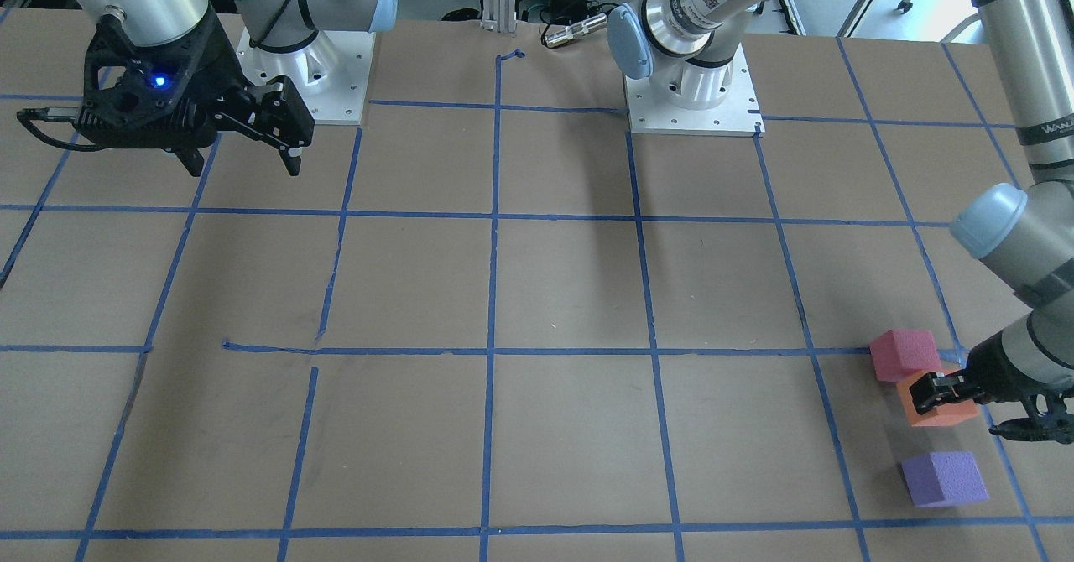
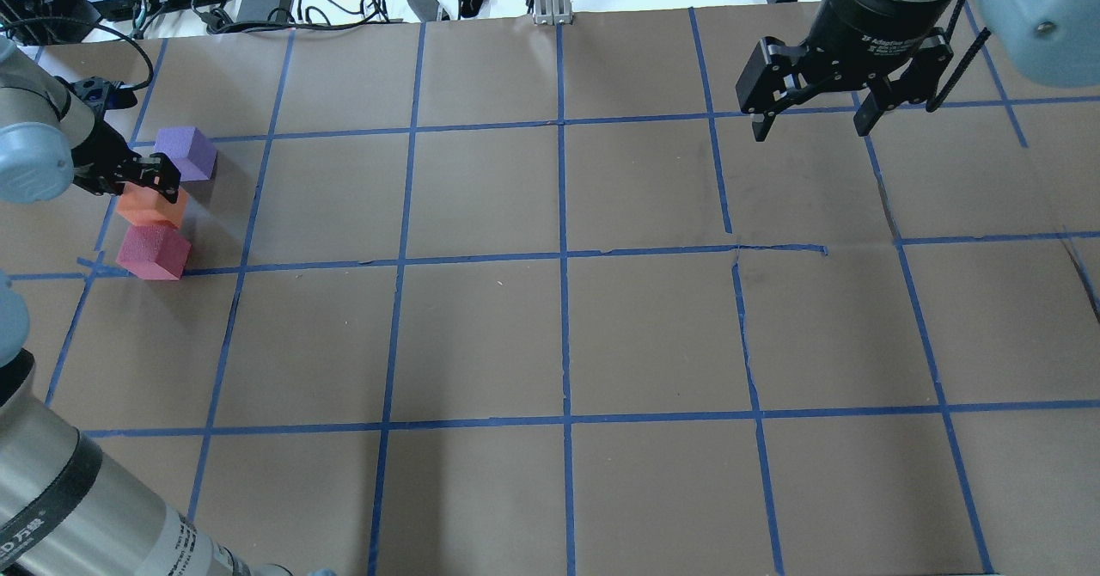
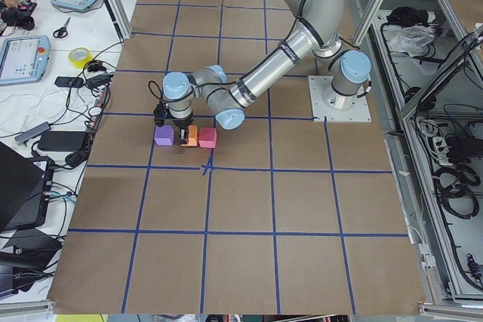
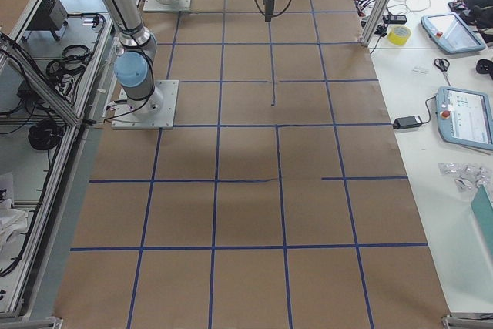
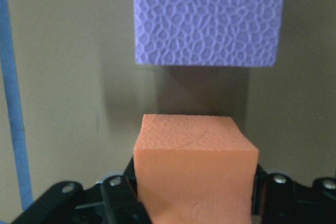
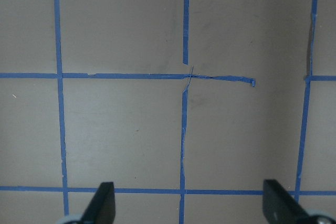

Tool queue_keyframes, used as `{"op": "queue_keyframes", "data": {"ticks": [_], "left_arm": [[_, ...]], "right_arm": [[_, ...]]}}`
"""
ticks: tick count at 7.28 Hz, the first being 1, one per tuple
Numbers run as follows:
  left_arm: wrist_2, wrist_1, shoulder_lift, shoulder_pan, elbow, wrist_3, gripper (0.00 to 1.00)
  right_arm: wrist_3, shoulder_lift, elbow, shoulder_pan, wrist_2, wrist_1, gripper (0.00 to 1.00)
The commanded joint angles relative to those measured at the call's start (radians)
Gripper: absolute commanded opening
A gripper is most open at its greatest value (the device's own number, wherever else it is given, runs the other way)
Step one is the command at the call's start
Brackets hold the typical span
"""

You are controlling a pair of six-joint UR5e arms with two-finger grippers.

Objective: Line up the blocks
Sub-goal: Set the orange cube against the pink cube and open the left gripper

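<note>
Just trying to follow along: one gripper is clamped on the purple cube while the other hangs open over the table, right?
Not quite: the left gripper is clamped on the orange cube, as the left wrist view shows; the purple cube sits free just beyond. The right gripper does hang open over the table.

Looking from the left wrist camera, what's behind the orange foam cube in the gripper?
A purple foam cube sits beyond the orange foam cube, bare brown table between them. The left gripper hides the orange cube's flanks; the purple cube covers the table past it.
</note>
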Motion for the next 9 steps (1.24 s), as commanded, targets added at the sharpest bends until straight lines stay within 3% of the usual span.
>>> {"op": "queue_keyframes", "data": {"ticks": [1, 9], "left_arm": [[-0.002, -0.037, 0.026, 0.007, -0.005, -0.001, 0.55], [-0.010, -0.022, -0.037, 0.007, -0.006, 0.005, 0.47]], "right_arm": [[0.001, 0.000, 0.001, 0.002, 0.000, 0.000, 1.00], [0.004, 0.003, 0.001, 0.000, -0.002, -0.002, 1.00]]}}
